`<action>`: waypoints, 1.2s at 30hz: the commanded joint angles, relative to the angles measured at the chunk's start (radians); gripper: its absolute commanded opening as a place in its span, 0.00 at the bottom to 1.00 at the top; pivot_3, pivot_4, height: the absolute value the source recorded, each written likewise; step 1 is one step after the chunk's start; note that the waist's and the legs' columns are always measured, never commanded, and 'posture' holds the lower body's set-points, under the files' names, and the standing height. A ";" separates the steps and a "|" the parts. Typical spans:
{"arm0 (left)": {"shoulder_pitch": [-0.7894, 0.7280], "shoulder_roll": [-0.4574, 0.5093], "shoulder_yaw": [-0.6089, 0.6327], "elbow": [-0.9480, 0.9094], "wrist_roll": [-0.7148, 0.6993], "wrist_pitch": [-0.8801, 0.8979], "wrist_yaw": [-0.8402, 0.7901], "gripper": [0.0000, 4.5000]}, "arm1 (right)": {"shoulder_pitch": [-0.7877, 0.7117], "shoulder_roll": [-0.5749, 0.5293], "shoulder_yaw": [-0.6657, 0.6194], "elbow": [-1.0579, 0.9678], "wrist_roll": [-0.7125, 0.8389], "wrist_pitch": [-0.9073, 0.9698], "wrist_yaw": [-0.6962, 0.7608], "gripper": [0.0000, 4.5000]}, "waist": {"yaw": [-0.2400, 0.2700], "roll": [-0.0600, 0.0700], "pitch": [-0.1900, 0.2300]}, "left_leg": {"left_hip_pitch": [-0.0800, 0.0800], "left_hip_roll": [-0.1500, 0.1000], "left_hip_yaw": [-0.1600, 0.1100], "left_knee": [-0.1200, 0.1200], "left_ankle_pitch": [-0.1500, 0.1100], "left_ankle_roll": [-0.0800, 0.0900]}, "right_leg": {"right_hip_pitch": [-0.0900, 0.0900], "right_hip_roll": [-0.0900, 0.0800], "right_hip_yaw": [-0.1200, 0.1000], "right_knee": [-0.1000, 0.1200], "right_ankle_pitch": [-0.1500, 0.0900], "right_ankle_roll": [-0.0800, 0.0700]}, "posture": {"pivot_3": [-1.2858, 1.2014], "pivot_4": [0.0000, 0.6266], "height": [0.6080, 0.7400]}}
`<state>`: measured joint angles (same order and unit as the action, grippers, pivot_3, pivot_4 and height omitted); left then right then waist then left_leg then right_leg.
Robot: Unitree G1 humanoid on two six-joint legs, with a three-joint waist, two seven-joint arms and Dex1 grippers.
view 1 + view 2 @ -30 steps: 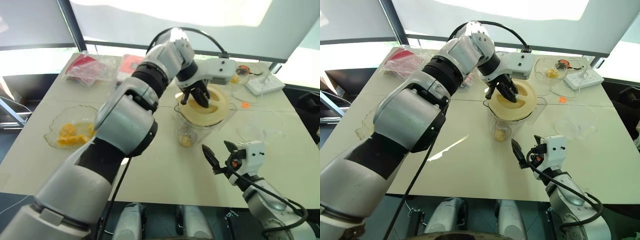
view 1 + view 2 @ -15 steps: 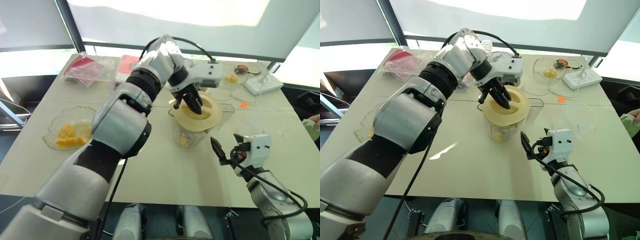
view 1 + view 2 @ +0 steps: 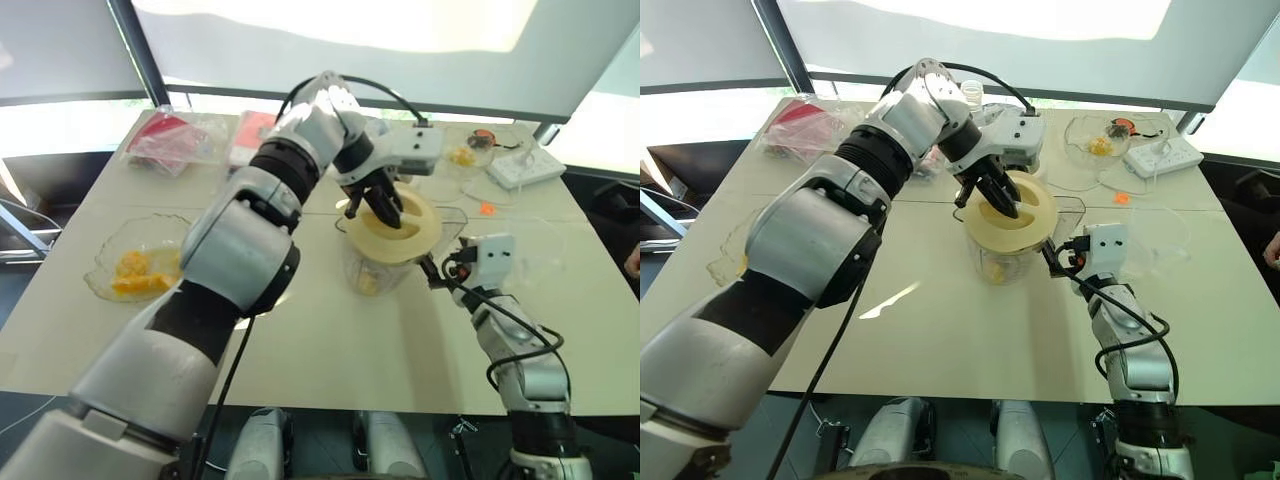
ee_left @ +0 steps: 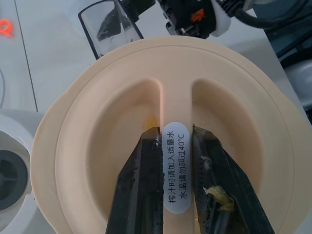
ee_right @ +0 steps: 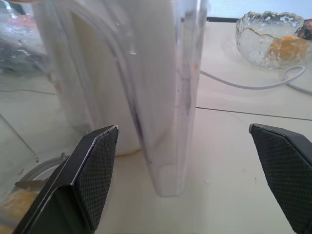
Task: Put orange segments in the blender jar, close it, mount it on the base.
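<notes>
L claw (image 4: pixel 168 165) pinching lid (image 4: pixel 97 146) ridge; R claw (image 5: pixel 190 170) wide open, jar handle (image 5: pixel 175 97) between fingers

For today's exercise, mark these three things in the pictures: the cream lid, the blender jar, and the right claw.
cream lid (image 4: pixel 234 141), left wrist view, on its recessed top beside the centre rib.
blender jar (image 5: pixel 175 97), right wrist view, on its clear side handle.
right claw (image 5: pixel 195 170), right wrist view, midway between its fingertips.

A cream table (image 3: pixel 330 340) stands before bright windows (image 3: pixel 330 20) with pale blinds.
</notes>
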<state>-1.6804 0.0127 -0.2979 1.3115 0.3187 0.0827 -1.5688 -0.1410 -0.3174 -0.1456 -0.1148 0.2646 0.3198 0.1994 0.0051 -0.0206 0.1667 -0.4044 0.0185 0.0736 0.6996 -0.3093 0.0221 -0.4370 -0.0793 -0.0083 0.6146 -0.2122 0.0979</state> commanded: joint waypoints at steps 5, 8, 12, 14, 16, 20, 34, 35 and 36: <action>0.050 -0.011 -0.031 0.041 0.001 -0.013 -0.046 0.05 | -0.035 0.013 -0.024 0.022 -0.020 -0.074 0.003 0.46 | 0.000 0.000 0.000 | 0.000 0.000 0.000 0.000 0.000 0.000 | 0.000 0.000 0.000 0.000 0.000 0.001 | 0.52 0.24 1.00; 0.055 -0.007 -0.039 0.043 0.004 -0.020 -0.046 0.05 | -0.024 0.019 -0.022 -0.008 -0.026 -0.067 -0.004 0.17 | 0.002 0.000 0.000 | 0.000 0.000 0.000 0.000 0.000 0.000 | 0.000 0.000 0.000 0.000 0.000 0.001 | 0.52 0.24 1.00; 0.065 -0.006 -0.041 0.041 0.008 -0.021 -0.046 0.05 | -0.013 0.022 -0.019 -0.055 -0.043 -0.039 -0.026 0.18 | 0.004 0.000 0.000 | 0.000 0.000 0.000 0.000 0.000 0.000 | 0.000 0.000 0.000 0.000 0.000 0.001 | 0.52 0.24 1.00; 0.071 -0.005 -0.034 0.035 0.008 -0.016 -0.046 0.05 | -0.009 0.026 -0.017 -0.079 -0.046 -0.025 -0.033 0.18 | 0.007 0.000 0.000 | 0.000 0.000 0.000 0.000 0.000 0.000 | 0.000 0.000 0.000 0.000 0.000 0.001 | 0.52 0.24 1.00; 0.076 -0.006 -0.024 0.029 0.006 -0.001 -0.039 0.05 | -0.005 0.031 -0.016 -0.097 -0.049 -0.012 -0.043 0.18 | 0.007 0.000 0.000 | 0.000 0.000 0.000 0.000 0.000 0.000 | 0.000 0.000 0.000 0.000 0.000 0.001 | 0.52 0.24 1.00; 0.084 -0.006 -0.001 0.019 -0.011 0.043 -0.008 0.05 | 0.007 0.043 -0.012 -0.123 -0.066 0.018 -0.074 0.18 | 0.007 0.000 0.000 | 0.000 -0.001 -0.001 0.000 0.000 0.000 | 0.001 -0.001 0.000 0.000 0.000 0.001 | 0.52 0.24 1.00; 0.162 0.013 0.013 -0.069 -0.035 0.257 0.118 0.05 | 0.021 0.118 0.024 -0.225 -0.115 0.070 -0.150 0.18 | 0.007 0.001 0.000 | 0.006 -0.001 -0.002 0.000 0.000 0.000 | 0.007 -0.001 0.000 0.000 0.000 0.000 | 0.52 0.24 1.00; 0.171 0.014 0.009 -0.084 -0.036 0.281 0.126 0.05 | 0.020 0.119 0.024 -0.231 -0.116 0.075 -0.151 0.18 | 0.007 0.001 0.000 | 0.008 -0.001 -0.002 0.000 0.000 0.000 | 0.009 -0.001 0.000 0.000 -0.001 -0.002 | 0.52 0.24 1.00; 0.180 0.015 0.005 -0.099 -0.036 0.309 0.140 0.05 | 0.019 0.120 0.023 -0.236 -0.117 0.079 -0.152 0.18 | 0.007 0.001 0.000 | 0.009 -0.001 -0.003 0.000 0.000 0.000 | 0.010 -0.001 0.000 0.000 -0.002 -0.002 | 0.52 0.24 1.00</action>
<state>-1.5677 0.0353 -0.2525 1.1646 0.2524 0.3241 -1.4634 -0.1054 -0.1954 -0.1126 -0.2398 0.1457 0.4300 0.0486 0.0120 -0.0197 0.1662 -0.3940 0.0175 0.0710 0.6995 -0.3093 0.0221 -0.4261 -0.0809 -0.0081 0.6143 -0.2139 0.0959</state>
